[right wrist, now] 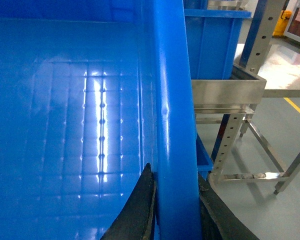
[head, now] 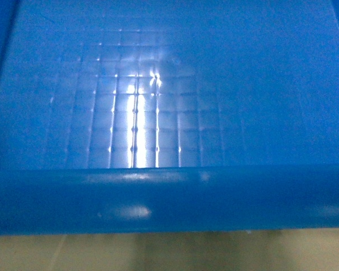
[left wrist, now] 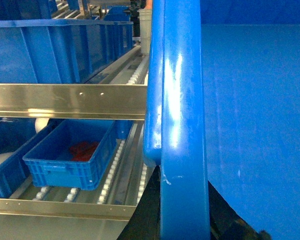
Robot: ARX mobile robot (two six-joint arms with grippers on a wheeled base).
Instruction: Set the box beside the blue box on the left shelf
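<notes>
The box fills the head view: its grid-embossed floor (head: 135, 113) and its thick near rim (head: 169, 197) are seen close up. My left gripper (left wrist: 184, 212) is shut on the box's left rim (left wrist: 180, 125), with black fingers (left wrist: 147, 215) on both sides of it. The box's right rim (right wrist: 172, 100) is clamped the same way by my right gripper (right wrist: 176, 200). In the left wrist view a large blue box (left wrist: 65, 50) stands on the upper roller level of the left shelf (left wrist: 70, 100), to the left of the held rim.
A smaller blue bin (left wrist: 72, 157) holding red items sits on the lower roller level. Another blue crate (right wrist: 215, 40) rests on a steel rack (right wrist: 230, 95) at the right, with grey floor (right wrist: 270, 210) beyond it. Beige floor (head: 169, 251) shows under the box.
</notes>
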